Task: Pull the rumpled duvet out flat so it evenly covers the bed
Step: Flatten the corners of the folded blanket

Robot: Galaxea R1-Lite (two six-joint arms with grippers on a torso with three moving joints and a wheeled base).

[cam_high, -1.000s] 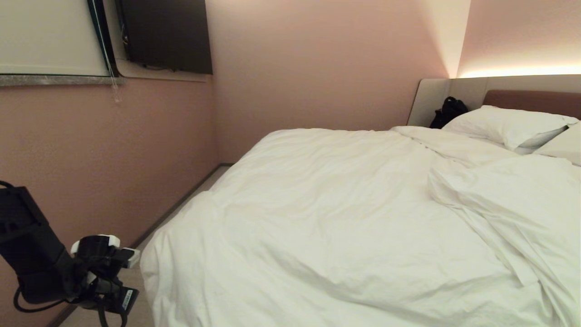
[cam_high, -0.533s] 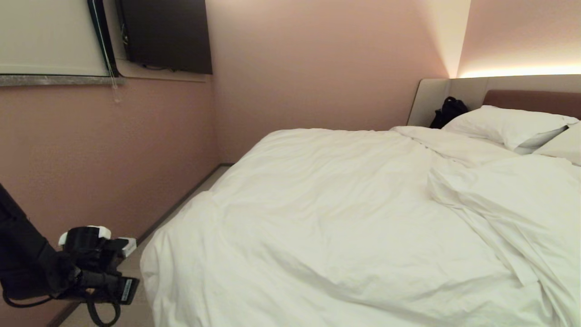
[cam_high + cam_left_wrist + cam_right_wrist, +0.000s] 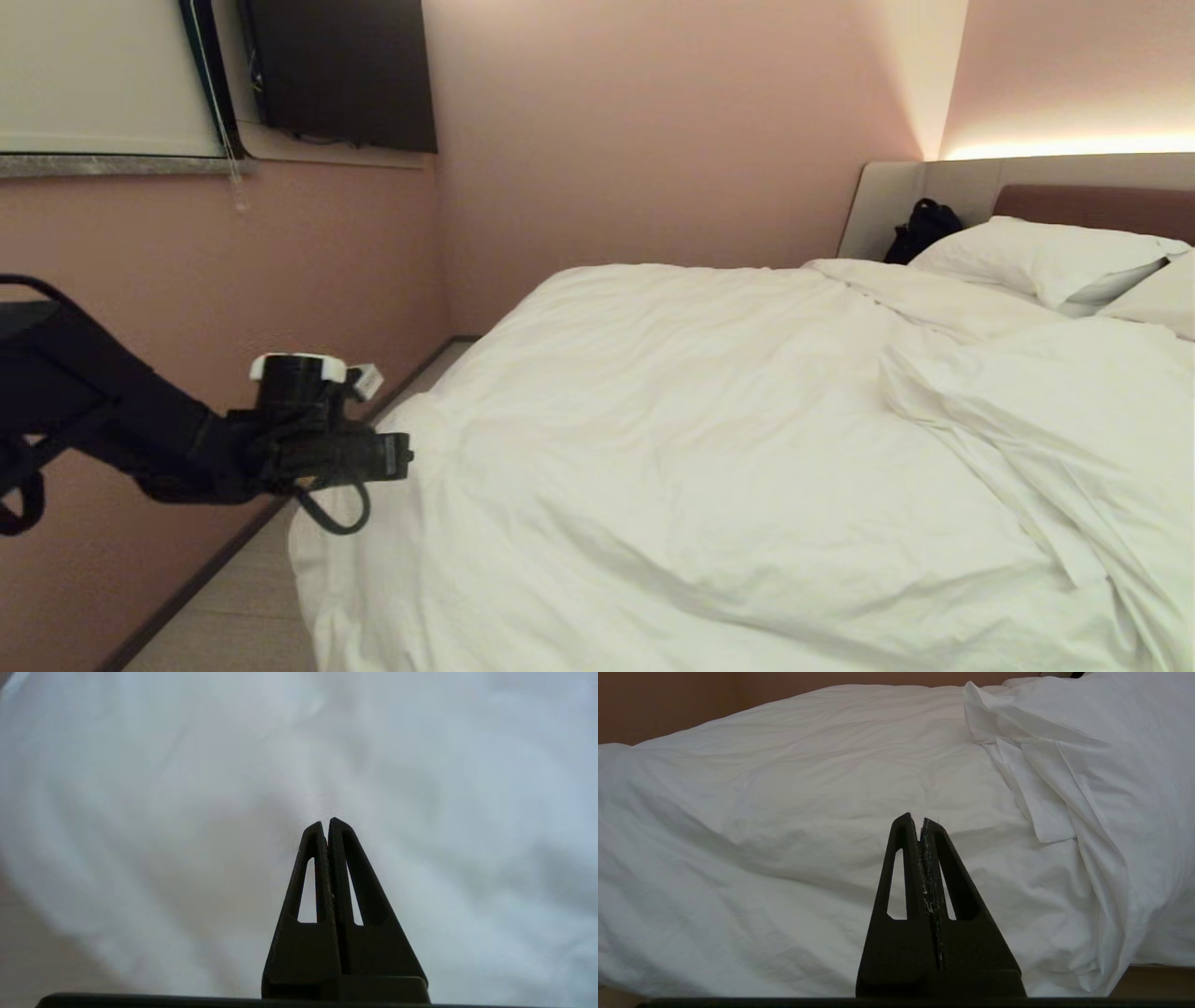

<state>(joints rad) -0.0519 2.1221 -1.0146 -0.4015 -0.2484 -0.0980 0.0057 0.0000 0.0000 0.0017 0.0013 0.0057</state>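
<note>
Presently the duvet (image 3: 709, 448) is seen spread over most of the bed (image 3: 1092, 201), though it is bunched into a thick folded ridge on the side nearest the pillows (image 3: 1036, 257), and its near corner is draped over the foot of the mattress towards the floor (image 3: 224, 607). The left gripper (image 3: 397, 457) is held just beside that draped corner, level with the top of the bedding, and its fingers (image 3: 317, 858) are pressed together with nothing between them; whether the cloth is actually touched cannot be told. The right gripper (image 3: 921, 821) is likewise closed on nothing and is pointed at the duvet from the front, apart from it. Several risks can be judged from this. If the left jaws are not opened before the cloth is met, the corner would only be pushed and bunched further rather than gripped. If only the thin cover is pinched, the filling may be left behind and the ridge would not be drawn flat. A pull made from this corner alone could drag the whole quilt sideways off the bed, so that the pillow side is left uncovered while the fold near the pillows is not undone.
</note>
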